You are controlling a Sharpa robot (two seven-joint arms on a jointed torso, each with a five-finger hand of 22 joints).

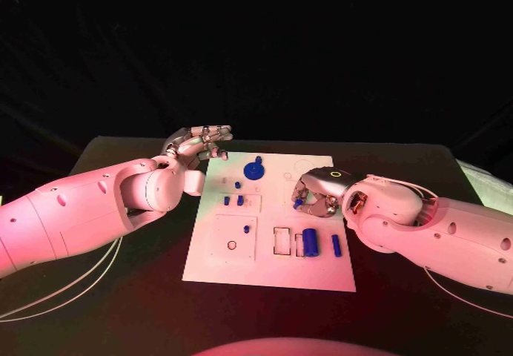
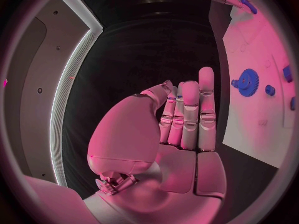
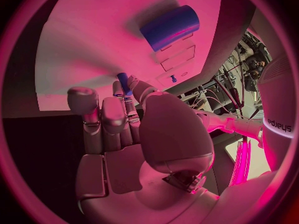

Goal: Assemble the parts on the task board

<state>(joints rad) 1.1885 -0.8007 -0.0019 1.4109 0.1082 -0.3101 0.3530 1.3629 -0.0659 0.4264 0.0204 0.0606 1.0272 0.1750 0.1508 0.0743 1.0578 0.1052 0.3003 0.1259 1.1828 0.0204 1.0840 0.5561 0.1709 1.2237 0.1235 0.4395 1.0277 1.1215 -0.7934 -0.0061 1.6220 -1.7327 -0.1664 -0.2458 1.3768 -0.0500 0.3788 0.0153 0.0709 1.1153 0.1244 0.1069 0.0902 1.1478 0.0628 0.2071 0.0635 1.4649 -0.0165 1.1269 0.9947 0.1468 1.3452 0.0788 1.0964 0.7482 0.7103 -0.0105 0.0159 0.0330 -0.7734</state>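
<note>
Fingertips of the right hand [image 1: 317,194] pinch a small blue peg [image 1: 298,202] over the right-centre of the task board [image 1: 271,263], and the right wrist view shows it plainly: the peg [image 3: 123,81] sticks out beyond the thumb and the nearest finger, one end caught between them, the rest of it free above the white plate. The other fingers [image 3: 82,102] of that hand stand straight alongside, close together, touching nothing. Whether the peg's free end touches the board, I cannot tell.

Over at the board's far left corner the left hand [image 1: 199,142] hovers off the plate's edge, above the black table [image 1: 128,163]. From its own wrist its fingers [image 2: 189,117] rise upright and side by side, thumb folded across in front of them, nothing in the palm.

On the board itself: a blue gear [image 1: 253,170] stands near the far edge, well apart from either hand. Two short blue pegs [image 1: 233,200] stand in the left part, a smaller blue piece [image 1: 247,229] sits below them by a recessed square. Nearer the robot, a thick blue cylinder [image 1: 309,242] lies to the right of the rectangular slots, with a slim blue pin [image 1: 336,245] just beside it to the right, both just below the right hand
</note>
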